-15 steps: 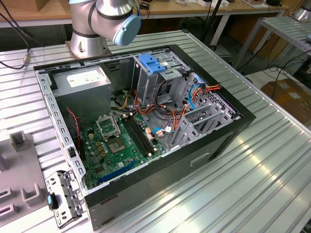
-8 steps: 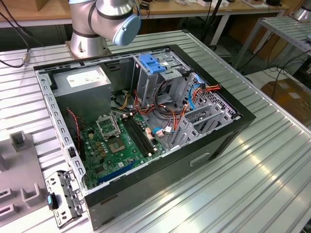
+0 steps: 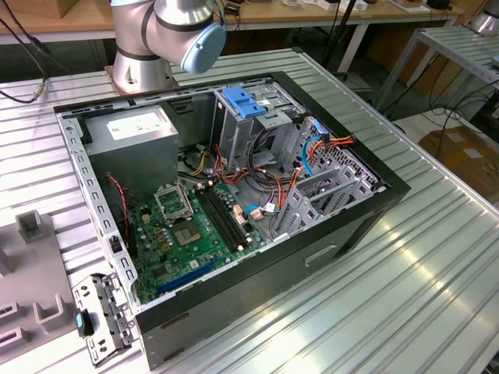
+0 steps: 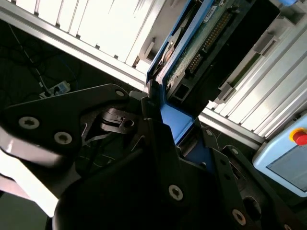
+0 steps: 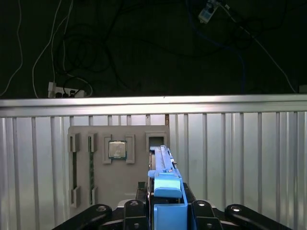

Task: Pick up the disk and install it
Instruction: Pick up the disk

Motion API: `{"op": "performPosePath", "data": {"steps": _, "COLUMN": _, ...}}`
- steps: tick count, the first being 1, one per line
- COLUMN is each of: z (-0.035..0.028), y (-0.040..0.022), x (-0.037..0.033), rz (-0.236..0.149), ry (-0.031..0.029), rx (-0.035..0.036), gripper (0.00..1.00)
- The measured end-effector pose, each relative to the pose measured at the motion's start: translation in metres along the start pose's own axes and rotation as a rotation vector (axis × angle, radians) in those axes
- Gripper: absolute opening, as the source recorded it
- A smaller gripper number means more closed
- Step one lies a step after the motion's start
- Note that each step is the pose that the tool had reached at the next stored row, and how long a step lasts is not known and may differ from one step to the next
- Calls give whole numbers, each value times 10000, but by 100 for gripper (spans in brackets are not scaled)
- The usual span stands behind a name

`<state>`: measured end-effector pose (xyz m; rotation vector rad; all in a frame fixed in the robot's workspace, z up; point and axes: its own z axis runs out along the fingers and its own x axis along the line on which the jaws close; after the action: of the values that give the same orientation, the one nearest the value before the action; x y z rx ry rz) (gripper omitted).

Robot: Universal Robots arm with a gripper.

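Note:
In both wrist views my gripper (image 5: 165,213) is shut on the disk (image 5: 163,165), its black fingers (image 5: 135,211) pressing on either side of the blue carrier rail. In the first wrist view the disk is seen edge-on, over the grey fixture plate (image 5: 139,191). In the second wrist view the disk (image 4: 204,45) shows its green circuit-board face and blue rail, with the gripper (image 4: 180,139) clamped on one end. The open computer case (image 3: 355,226) lies on the table in the exterior view, with a metal drive cage (image 3: 257,125) at its far side.
A light-blue slotted bracket (image 3: 245,103) sits on the drive cage; a grey power supply box (image 3: 132,128) and the motherboard (image 3: 195,226) fill the case. The fixture plate holds a processor chip (image 5: 117,149) and memory sticks (image 5: 74,167). A pendant with a red button (image 4: 300,137) lies nearby.

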<state>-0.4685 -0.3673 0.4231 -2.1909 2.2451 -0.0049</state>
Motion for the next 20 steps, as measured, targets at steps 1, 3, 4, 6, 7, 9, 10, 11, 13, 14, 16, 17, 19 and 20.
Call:
{"op": "performPosePath", "data": {"steps": 1, "z": -19, "y": 0, "x": 0, "rz": 0, "ry": 0, "rx": 0, "gripper": 37}}
{"op": "performPosePath", "data": {"steps": 3, "z": -59, "y": 0, "x": 0, "rz": 0, "ry": 0, "rx": 0, "gripper": 37}}
{"op": "performPosePath", "data": {"steps": 4, "z": -78, "y": 0, "x": 0, "rz": 0, "ry": 0, "rx": 0, "gripper": 37}}
{"op": "performPosePath", "data": {"steps": 6, "z": -120, "y": -1, "x": 0, "rz": 0, "ry": 1, "rx": -1, "gripper": 37}}
{"op": "performPosePath", "data": {"steps": 7, "z": -136, "y": -1, "x": 0, "rz": 0, "ry": 0, "rx": -1, "gripper": 37}}
{"op": "performPosePath", "data": {"steps": 9, "z": -182, "y": -1, "x": 0, "rz": 0, "ry": 0, "rx": 1, "gripper": 37}}
{"op": "performPosePath", "data": {"steps": 10, "z": -200, "y": -1, "x": 0, "rz": 0, "ry": 0, "rx": 0, "gripper": 37}}
{"op": "performPosePath", "data": {"steps": 11, "z": -222, "y": -1, "x": 0, "rz": 0, "ry": 0, "rx": 0, "gripper": 37}}
{"op": "performPosePath", "data": {"steps": 13, "z": -257, "y": -1, "x": 0, "rz": 0, "ry": 0, "rx": 0, "gripper": 37}}
{"op": "performPosePath", "data": {"steps": 14, "z": -274, "y": -1, "x": 0, "rz": 0, "ry": 0, "rx": -1, "gripper": 37}}
{"op": "performPosePath", "data": {"steps": 16, "z": -315, "y": -2, "x": 0, "rz": 0, "ry": -1, "rx": 1, "gripper": 37}}
{"op": "performPosePath", "data": {"steps": 17, "z": -351, "y": -2, "x": -1, "rz": 0, "ry": 0, "rx": -1, "gripper": 37}}
{"op": "performPosePath", "data": {"steps": 19, "z": -400, "y": -2, "x": 0, "rz": 0, "ry": -1, "rx": 0, "gripper": 37}}
{"op": "performPosePath", "data": {"steps": 20, "z": -418, "y": -3, "x": -1, "rz": 0, "ry": 0, "rx": 0, "gripper": 37}}
